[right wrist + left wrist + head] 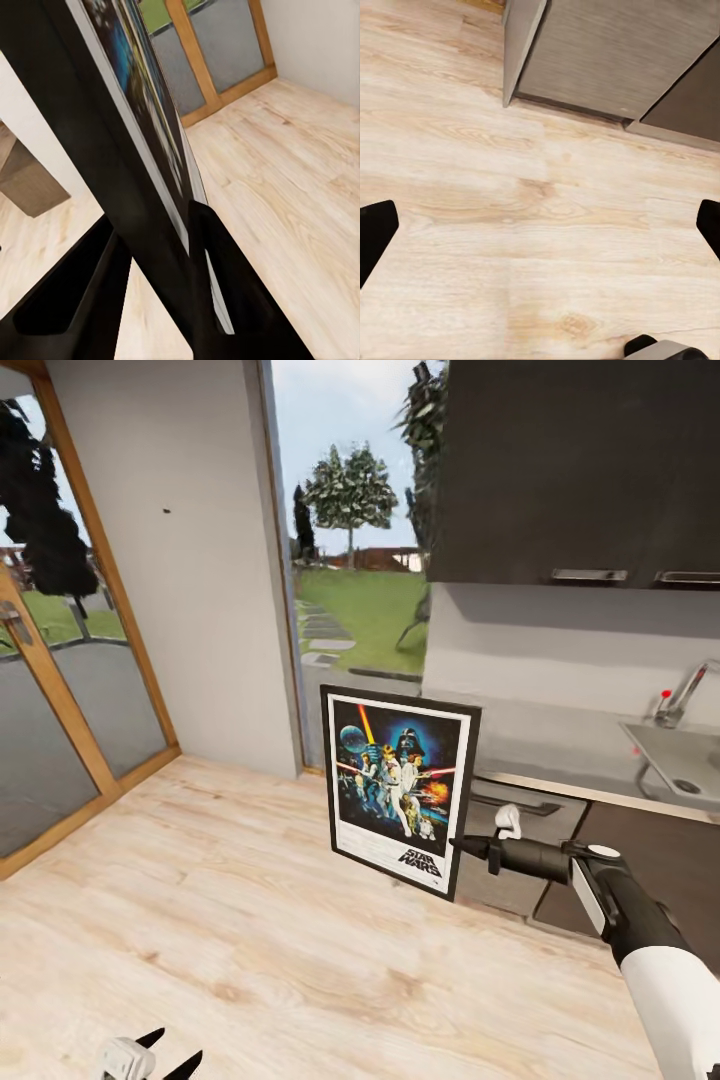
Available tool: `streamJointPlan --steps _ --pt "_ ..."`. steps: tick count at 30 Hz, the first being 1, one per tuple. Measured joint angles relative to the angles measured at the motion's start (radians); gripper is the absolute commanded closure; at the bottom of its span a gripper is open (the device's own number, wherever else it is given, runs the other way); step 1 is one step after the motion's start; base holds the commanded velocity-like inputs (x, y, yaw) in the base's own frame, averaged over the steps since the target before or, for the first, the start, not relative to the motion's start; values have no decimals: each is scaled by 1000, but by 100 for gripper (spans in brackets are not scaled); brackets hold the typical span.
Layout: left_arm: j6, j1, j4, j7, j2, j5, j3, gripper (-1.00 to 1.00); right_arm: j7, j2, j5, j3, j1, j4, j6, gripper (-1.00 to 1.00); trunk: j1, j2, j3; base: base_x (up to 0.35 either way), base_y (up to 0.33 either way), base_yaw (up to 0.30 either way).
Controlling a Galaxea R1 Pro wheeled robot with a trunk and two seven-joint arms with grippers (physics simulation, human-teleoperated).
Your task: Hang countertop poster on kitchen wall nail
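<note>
Your right gripper (462, 846) is pinching the black-framed Star Wars poster (399, 785) at its lower right edge, upright mid-frame, off the grey bench (560, 745). Your left gripper (168, 1053), cropped at bottom left, is spreading its fingers over open wooden floor (250, 920).

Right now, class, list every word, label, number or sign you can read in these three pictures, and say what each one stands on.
"STAR WARS": black title lettering on the white border below the dark blue artwork on the upright black-framed poster, which the right hand grips by its edge.
A line of fine print under the artwork on the poster's white border: too small to read.
The right wrist view shows the poster's face edge-on and blurred: nothing readable.
No other text anywhere.
</note>
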Motion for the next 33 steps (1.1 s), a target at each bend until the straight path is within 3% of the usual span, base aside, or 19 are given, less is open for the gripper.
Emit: streamJointPlan --steps 13,33 --pt "0 1 0 0 0 0 0 -100 0 0 0 0 0 0 -1 100 0 0 0 117 279 6" --pt "0 0 -1 0 0 0 1 -100 -1 0 -1 1 0 0 -2 100 0 0 -4 75 290 152"
